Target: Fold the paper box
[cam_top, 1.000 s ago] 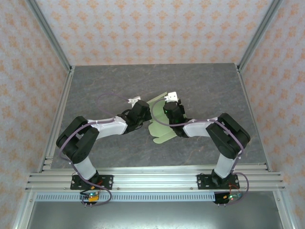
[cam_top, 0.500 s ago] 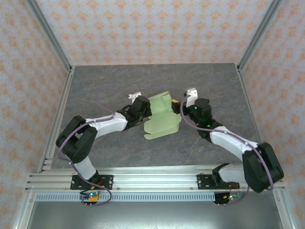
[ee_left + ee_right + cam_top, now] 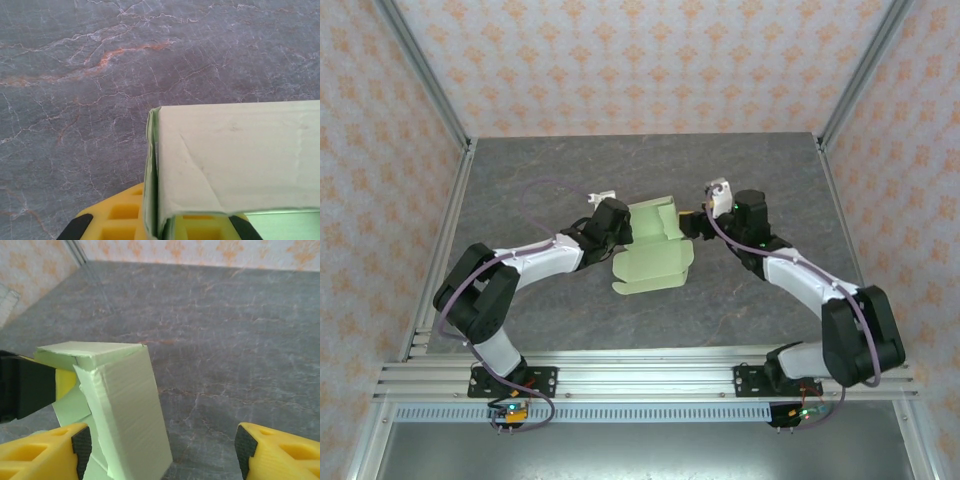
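Green paper box (image 3: 656,256) sits pinched in left end effector (image 3: 628,232).

A part-folded pale green paper box (image 3: 120,405) is standing tilted on a grey marbled table (image 3: 240,340), just beyond the right gripper (image 3: 161,446)'s widely spread yellow fingers (image 3: 40,455), while the black-and-yellow left gripper (image 3: 59,382) is touching the box's left side.

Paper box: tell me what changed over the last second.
The right gripper opened its jaws, let go of the paper box and swung off it to the right. The left gripper stayed shut on its left edge.
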You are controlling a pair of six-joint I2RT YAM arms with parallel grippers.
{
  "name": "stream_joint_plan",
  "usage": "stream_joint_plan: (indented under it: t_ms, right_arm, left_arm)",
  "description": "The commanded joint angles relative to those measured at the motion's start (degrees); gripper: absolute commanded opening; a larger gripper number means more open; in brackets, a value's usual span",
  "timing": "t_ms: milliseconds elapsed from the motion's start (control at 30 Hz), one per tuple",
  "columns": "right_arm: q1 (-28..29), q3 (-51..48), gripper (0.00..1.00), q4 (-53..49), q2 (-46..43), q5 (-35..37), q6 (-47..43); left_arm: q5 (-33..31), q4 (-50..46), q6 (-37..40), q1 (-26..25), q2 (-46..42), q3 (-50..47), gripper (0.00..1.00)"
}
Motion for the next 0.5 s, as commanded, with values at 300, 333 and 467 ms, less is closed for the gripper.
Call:
stream_joint_plan:
  t_ms: [300, 333, 467]
  right_arm:
    - [5.9, 6.2, 0.45, 0.9, 11.4, 18.8, -6.3]
    - [6.6, 6.3, 0.42, 1.3, 11.8, 21.1, -6.7]
    - [9.7, 6.2, 0.38, 5.5, 13.9, 30.6, -5.4]
  left_arm:
    - [2.3, -1.8, -0.3, 0.2, 0.4, 2.3, 0.00]
    - [2.3, -1.9, -0.8, 0.2, 0.6, 2.4, 0.00]
    - [3.8, -1.4, -2.0, 0.0, 1.9, 3.3, 0.00]
